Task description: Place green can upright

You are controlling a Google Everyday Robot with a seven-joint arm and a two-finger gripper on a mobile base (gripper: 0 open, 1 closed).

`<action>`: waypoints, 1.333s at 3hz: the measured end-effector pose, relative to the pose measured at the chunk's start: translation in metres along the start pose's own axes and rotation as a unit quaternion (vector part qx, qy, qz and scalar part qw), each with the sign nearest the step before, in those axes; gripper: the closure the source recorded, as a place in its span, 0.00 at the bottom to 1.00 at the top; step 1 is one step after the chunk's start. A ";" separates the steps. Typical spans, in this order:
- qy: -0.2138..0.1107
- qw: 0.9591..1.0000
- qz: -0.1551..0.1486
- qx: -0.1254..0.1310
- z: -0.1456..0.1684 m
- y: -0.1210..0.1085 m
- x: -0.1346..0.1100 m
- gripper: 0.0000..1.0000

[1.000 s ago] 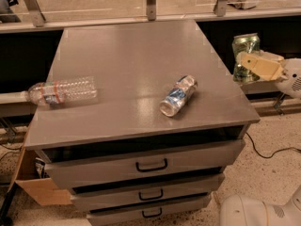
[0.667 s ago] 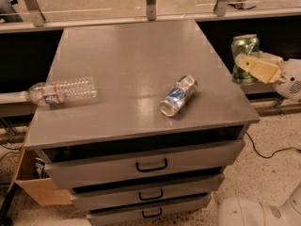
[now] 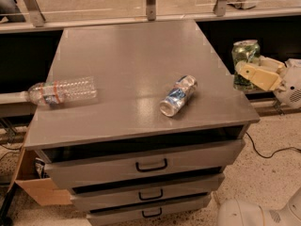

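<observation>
At frame right I've got my cream plastic tool (image 3: 250, 74) clamped around the shiny, mottled green can (image 3: 245, 51), upright, just beyond the smooth grey counter (image 3: 131, 55) edge.

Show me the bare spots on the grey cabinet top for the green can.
Bare: the whole rear half of the grey cabinet top, and the strip between the lying clear plastic bottle and the lying blue-and-silver drink can. Crowded: the front right around that can. The gripper holds the small green aluminium can off the right edge.
</observation>
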State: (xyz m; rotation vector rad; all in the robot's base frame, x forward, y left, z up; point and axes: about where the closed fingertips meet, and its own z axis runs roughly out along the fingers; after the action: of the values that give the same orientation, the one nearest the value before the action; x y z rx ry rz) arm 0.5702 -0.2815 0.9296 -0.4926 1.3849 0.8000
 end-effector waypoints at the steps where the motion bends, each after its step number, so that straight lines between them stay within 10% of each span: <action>1: -0.002 1.000 -0.003 0.005 -0.001 0.004 0.010 1.00; 4: -0.031 0.998 0.031 0.042 0.000 0.008 0.038 1.00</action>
State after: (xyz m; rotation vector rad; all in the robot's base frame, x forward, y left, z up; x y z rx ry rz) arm 0.5645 -0.2684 0.8931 -0.3590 1.3763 0.7967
